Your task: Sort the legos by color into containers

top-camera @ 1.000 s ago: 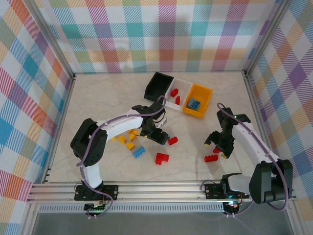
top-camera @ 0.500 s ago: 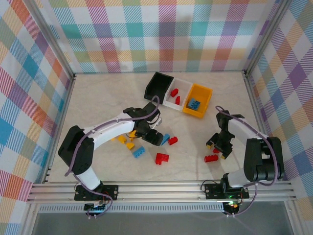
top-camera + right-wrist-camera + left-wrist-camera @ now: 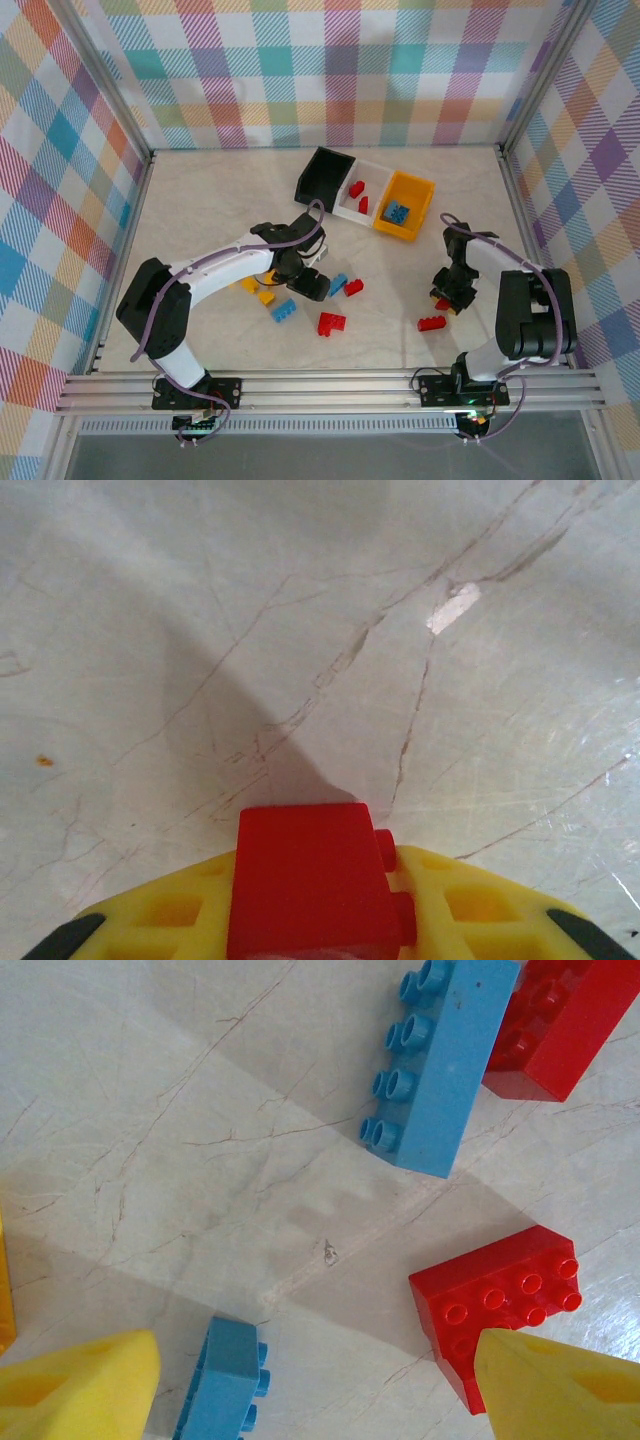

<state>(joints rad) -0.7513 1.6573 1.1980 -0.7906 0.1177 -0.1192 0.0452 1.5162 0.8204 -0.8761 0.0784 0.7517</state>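
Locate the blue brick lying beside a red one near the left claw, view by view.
Top external: blue brick near picture centre, slightly low.
Left wrist: top right, studs facing left.
Shared landmark: the red brick right beside it.

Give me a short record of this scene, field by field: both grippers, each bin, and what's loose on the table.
left gripper: open, above the table
right gripper: shut on a red brick
black bin: left end of the row, contents unclear
white bin: two red bricks
orange-yellow bin: one blue brick
on the table: loose red brick, loose blue brick, loose yellow brick, among others
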